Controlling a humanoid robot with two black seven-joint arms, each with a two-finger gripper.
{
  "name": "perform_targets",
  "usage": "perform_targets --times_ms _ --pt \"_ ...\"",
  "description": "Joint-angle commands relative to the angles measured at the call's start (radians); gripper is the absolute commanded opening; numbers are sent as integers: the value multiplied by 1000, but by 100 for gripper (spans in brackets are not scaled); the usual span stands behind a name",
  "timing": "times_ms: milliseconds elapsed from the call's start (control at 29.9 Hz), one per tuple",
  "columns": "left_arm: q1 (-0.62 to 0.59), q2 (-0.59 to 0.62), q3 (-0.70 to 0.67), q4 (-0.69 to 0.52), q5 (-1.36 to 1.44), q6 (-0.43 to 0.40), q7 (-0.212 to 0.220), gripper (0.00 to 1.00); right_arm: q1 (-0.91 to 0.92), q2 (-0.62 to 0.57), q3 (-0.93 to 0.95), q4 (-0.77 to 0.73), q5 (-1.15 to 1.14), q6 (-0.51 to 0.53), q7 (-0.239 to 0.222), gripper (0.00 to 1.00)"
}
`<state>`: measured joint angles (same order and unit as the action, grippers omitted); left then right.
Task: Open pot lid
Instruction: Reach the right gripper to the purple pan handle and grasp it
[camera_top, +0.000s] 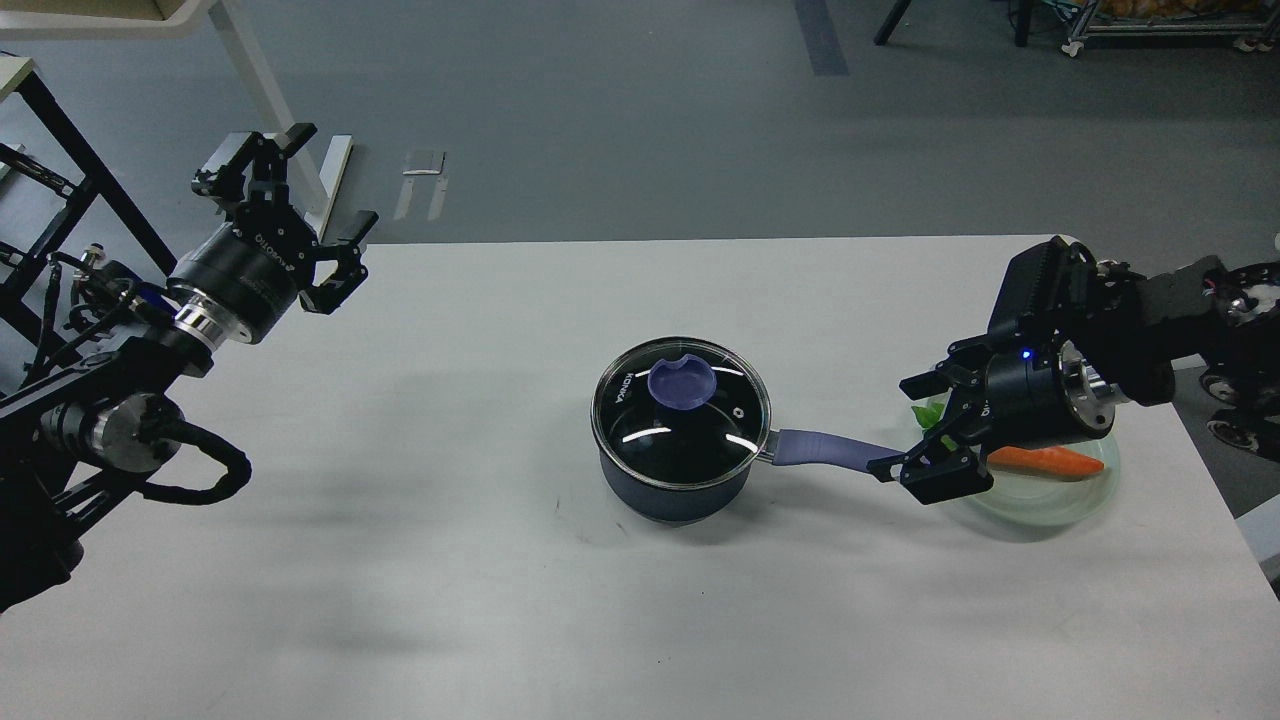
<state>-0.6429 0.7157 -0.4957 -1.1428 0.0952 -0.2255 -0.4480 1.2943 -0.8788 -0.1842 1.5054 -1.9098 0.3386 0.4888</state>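
Observation:
A dark blue pot (672, 487) stands mid-table with its glass lid (640, 420) on, topped by a blue knob (682, 383). Its blue handle (822, 447) points right. My right gripper (890, 427) is open and low over the far end of the handle, with one finger above it and the other finger (935, 477) covering its tip. It is well right of the lid. My left gripper (338, 173) is open and empty, raised over the table's far left corner, far from the pot.
A pale green plate (1040, 508) holding a toy carrot (1050, 461) lies right of the pot, partly hidden under my right wrist. The white table (450, 560) ends just past the plate on the right. A black frame stands at far left.

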Motion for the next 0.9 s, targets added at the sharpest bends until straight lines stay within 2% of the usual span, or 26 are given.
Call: perform_targets --times_ms 0,234,401,468,602,870 --pt "0 7 -1 0 -2 0 0 99 -1 31 -24 -5 -9 -3 0 97" --pt "0 14 -1 0 1 2 0 99 -6 66 -77 -42 -43 -23 0 91" --pt "-9 47 16 0 49 -8 -11 99 -7 80 -83 -66 -46 -36 0 80" --pt "-30 53 29 -1 110 -23 -41 99 -9 92 -87 -82 -49 -38 0 80" --pt "-64 50 29 0 306 -57 -41 99 -13 126 -107 -128 -55 -62 0 73" --pt "-141 36 31 -38 613 -66 -41 99 -15 146 -116 -145 -52 -72 0 68"
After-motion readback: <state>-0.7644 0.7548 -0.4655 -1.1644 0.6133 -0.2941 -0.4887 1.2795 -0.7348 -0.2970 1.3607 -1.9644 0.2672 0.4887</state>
